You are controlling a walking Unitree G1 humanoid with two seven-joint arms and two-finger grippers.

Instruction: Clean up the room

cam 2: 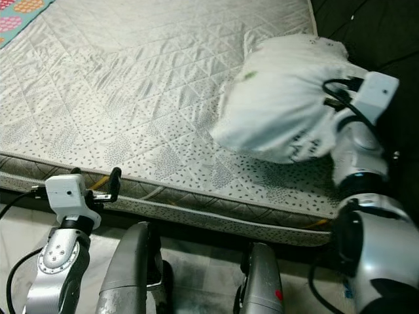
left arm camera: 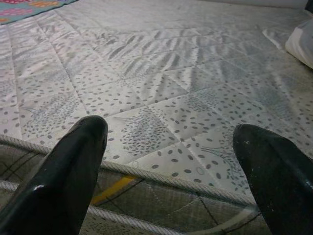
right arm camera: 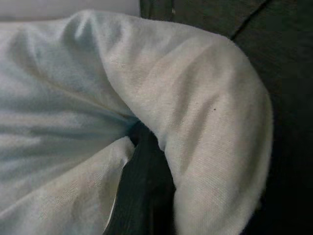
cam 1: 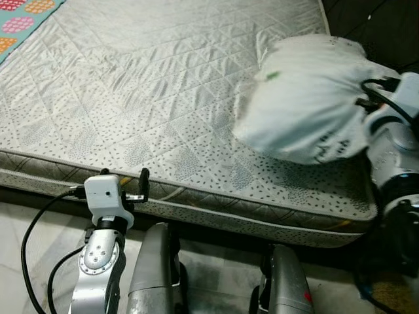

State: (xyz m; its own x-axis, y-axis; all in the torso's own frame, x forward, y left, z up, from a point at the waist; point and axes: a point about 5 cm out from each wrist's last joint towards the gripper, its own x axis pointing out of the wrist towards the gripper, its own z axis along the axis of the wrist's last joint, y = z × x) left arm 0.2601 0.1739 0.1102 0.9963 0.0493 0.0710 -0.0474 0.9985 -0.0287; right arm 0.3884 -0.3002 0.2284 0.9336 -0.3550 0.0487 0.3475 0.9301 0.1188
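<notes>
Here: quilted grey mattress (cam 1: 163, 78), bare, patterned with diamonds and small dashes, piped along the near edge. White pillow (cam 1: 304, 98), bulky and creased, on the mattress's right end by the near corner, partly lifted and bunched. Right gripper (right arm camera: 142, 196) pressed into the pillow's right side, fabric folded over a dark finger (right arm camera: 139, 186); jaws clenched on the pillow cloth. Left gripper (cam 1: 134, 183) held low at the mattress's near edge, left of centre; fingers (left arm camera: 73, 171) spread wide, released, grasping nothing, well apart from the pillow. Colourful patterned cloth (cam 1: 23, 23) at the far left corner. Pale floor (cam 1: 26, 248) below the bed edge.
</notes>
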